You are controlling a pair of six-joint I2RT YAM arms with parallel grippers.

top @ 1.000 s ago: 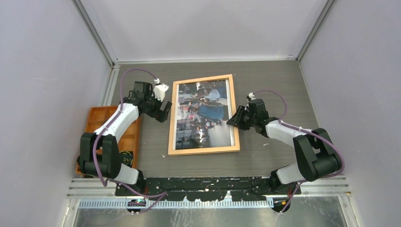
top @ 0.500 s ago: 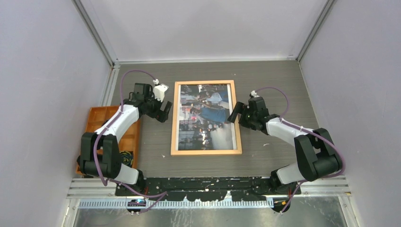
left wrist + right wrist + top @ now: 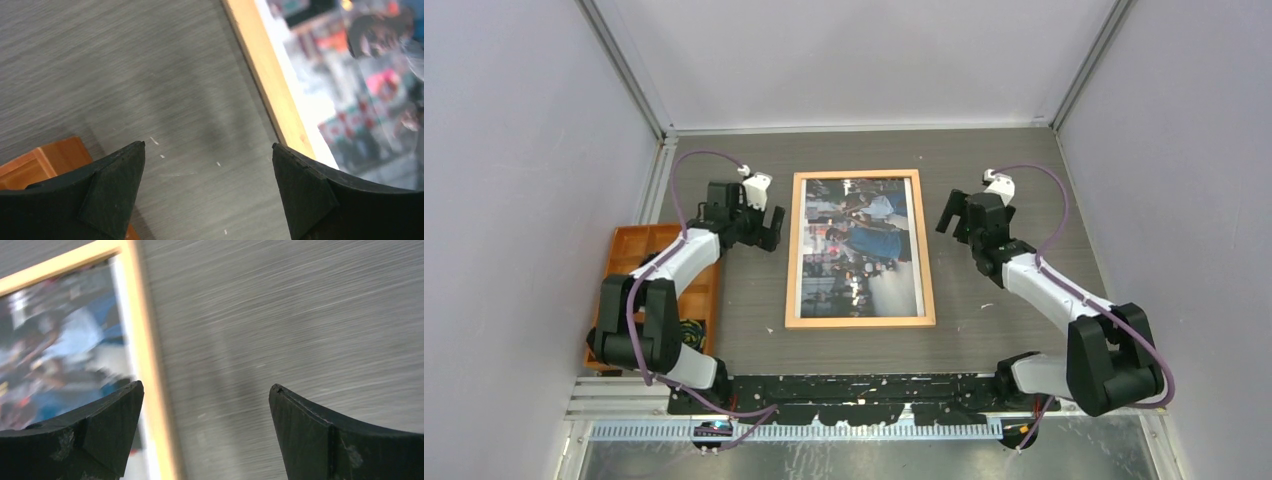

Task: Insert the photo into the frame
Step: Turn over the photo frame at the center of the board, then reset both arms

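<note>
Flat at mid-table: the frame (image 3: 861, 322), long axis running near to far, with the photo (image 3: 860, 245) inside its strips, picture side up. Flanking its far half: left gripper (image 3: 769, 228) and right gripper (image 3: 957, 215), both spread wide, holding nothing, clear of the wood. Underneath, grey wood-grain table (image 3: 984, 330); orange tray (image 3: 629, 250) at the left edge; pale walls (image 3: 854, 60) beyond.

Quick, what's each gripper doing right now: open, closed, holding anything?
Left gripper: open, holding nothing, beside the frame.
Right gripper: open, holding nothing, on the frame's other side.
</note>
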